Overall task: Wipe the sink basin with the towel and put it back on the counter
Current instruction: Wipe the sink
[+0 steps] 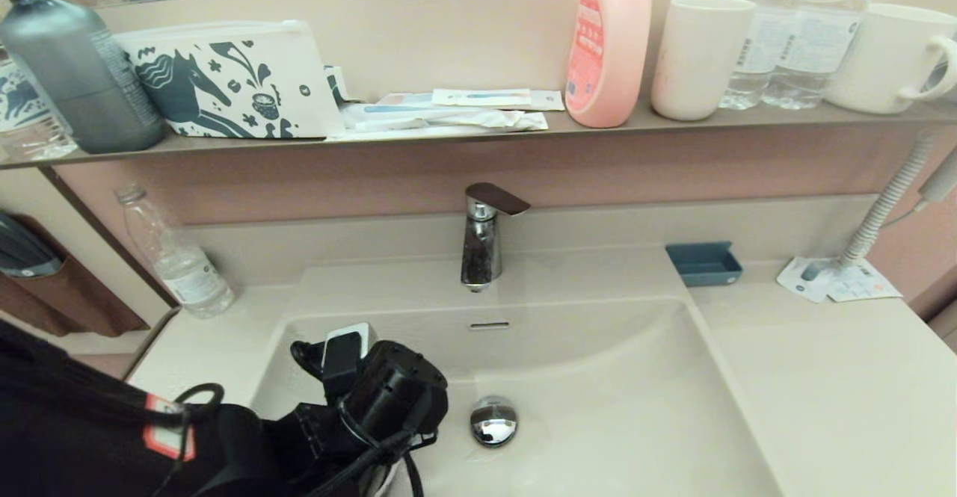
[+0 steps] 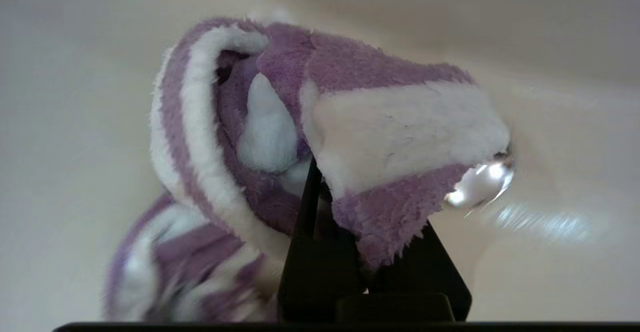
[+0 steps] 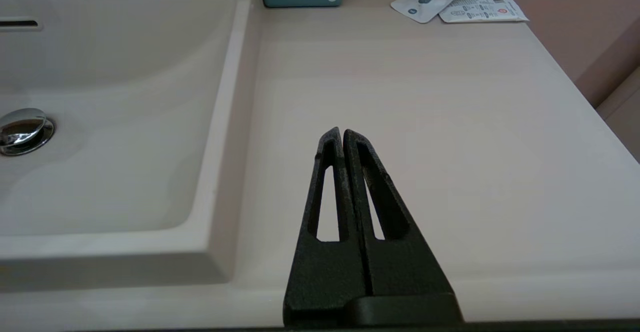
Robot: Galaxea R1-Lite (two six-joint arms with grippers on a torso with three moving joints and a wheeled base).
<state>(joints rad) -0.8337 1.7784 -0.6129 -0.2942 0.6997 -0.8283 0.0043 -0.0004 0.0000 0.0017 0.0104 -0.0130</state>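
The towel (image 2: 320,137) is hanging bunched in purple and white folds, pinched in the left claw (image 2: 345,207), whose jaws are closing on a fold of it. In the head view the arm is hiding the cloth; only the wrist is showing, down inside the sink basin (image 1: 635,377) near its left wall, just beside the chrome drain plug (image 1: 493,421). From the wrist view the towel is sitting close against the glossy basin surface, with the plug gleaming just past its edge.

The right claw (image 3: 342,135) is idling with its fingers pressed together, holding nothing, over the worktop (image 3: 425,122) near its front edge, to the right of the basin.

By the look of it, the wiping step is in hand: the cloth is low in the bowl, not yet back on the worktop. The next move is likely calling for dragging the towel across the basin floor and walls while keeping the pinch firm, then lifting clear of the rim and laying it on the bare worktop beside the basin.
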